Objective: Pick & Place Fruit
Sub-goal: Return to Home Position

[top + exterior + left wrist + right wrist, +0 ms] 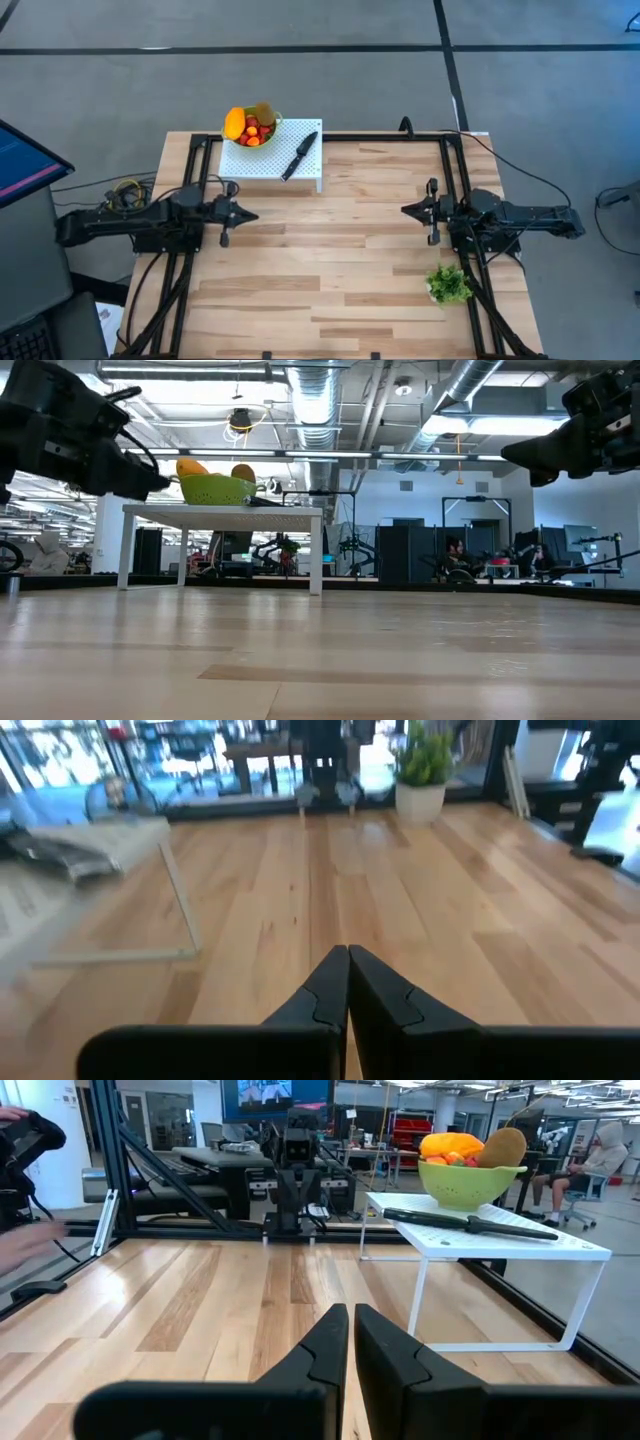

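A yellow-green bowl (251,130) stands on the far left corner of a white perforated stand (275,158) at the table's far side. It holds an elongated orange fruit (235,123), a brownish kiwi-like oval (264,113) and small red and orange pieces (252,133). In the right wrist view the bowl (470,1182) shows with the orange fruit (452,1147) and the oval (503,1146) on top. My left gripper (252,214) is shut, left of the table's middle, above the wood. My right gripper (405,210) is shut, right of the middle. Both touch nothing.
A black knife (300,155) lies on the stand beside the bowl. A green leafy bunch in a small white pot (449,285) stands near the table's right near side. Bare wood (330,250) lies between the two grippers. People sit in the room beyond the table.
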Robot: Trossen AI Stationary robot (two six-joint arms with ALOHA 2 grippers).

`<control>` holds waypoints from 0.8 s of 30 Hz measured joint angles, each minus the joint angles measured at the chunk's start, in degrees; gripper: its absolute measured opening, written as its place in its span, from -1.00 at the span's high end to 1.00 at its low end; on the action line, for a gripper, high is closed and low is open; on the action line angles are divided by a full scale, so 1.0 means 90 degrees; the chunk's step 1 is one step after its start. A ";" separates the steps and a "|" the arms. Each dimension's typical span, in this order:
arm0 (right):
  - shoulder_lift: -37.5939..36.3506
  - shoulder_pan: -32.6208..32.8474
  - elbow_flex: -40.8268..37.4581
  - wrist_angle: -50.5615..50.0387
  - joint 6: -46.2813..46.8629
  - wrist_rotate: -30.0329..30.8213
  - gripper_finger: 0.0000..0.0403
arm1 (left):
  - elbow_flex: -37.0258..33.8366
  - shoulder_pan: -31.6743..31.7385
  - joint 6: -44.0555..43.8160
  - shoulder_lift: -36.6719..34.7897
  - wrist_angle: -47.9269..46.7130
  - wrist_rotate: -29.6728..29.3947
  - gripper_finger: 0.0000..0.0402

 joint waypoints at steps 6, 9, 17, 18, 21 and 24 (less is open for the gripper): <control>0.0000 0.0000 0.0000 0.0002 0.0000 0.0000 0.92 | 0.0000 0.0002 -0.0001 -0.0708 0.0010 0.0000 0.99; 0.0000 0.0000 0.0000 0.0002 0.0000 0.0000 0.92 | 0.0000 0.0002 -0.0002 -0.1130 0.0016 0.0000 0.99; 0.0002 0.0000 0.0000 0.0002 0.0000 0.0000 0.92 | 0.0000 0.0002 -0.0002 -0.1758 0.0150 0.0002 0.99; 0.0001 0.0000 0.0000 0.0002 0.0000 0.0001 0.92 | -0.0001 0.0002 0.0000 -0.1758 0.0214 0.0000 0.99; 0.0002 0.0000 0.0000 0.0004 0.0000 0.0000 0.92 | -0.0002 0.0002 -0.0002 -0.1758 0.0204 0.0000 0.99; 0.0002 0.0000 0.0000 0.0002 0.0000 0.0000 0.92 | -0.0002 0.0002 -0.0002 -0.1758 0.0226 0.0000 0.99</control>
